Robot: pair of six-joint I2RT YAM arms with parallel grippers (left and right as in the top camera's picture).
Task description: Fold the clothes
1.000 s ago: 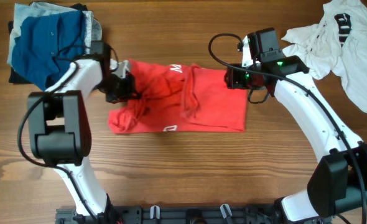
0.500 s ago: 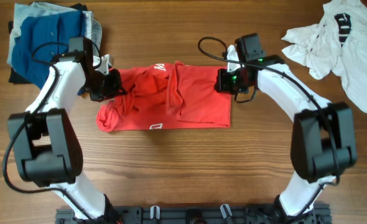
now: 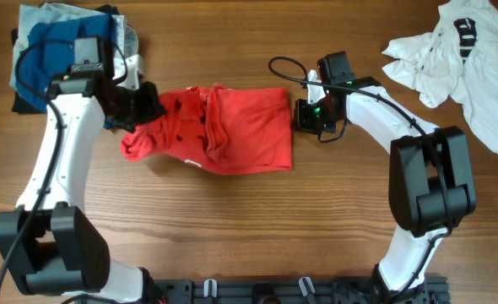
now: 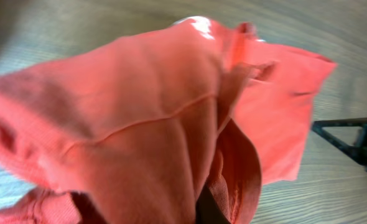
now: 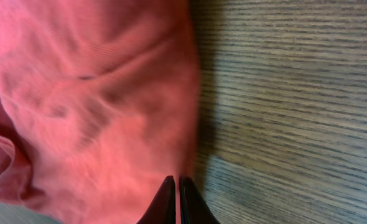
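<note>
The red T-shirt [image 3: 240,127] lies bunched and folded over itself on the wooden table, left of centre. My left gripper [image 3: 143,108] is shut on its left end and holds that end raised. In the left wrist view the red cloth [image 4: 140,124] covers much of the frame and hides the fingers. My right gripper [image 3: 304,116] is shut, with its tips [image 5: 176,180] at the shirt's right edge [image 5: 96,93], low to the table. I cannot see cloth held between them. The white shirt with a black mark [image 3: 468,59] lies crumpled at the far right.
A pile of folded clothes with a blue garment [image 3: 63,59] on top sits at the far left corner, just behind my left arm. Bare wooden table [image 3: 249,219] spreads in front of the red shirt. The arms' base rail runs along the near edge.
The red T-shirt has slid left, its right edge pulling level with the right gripper's tips. My left gripper has moved left and back with the cloth. The right gripper has moved left slightly.
</note>
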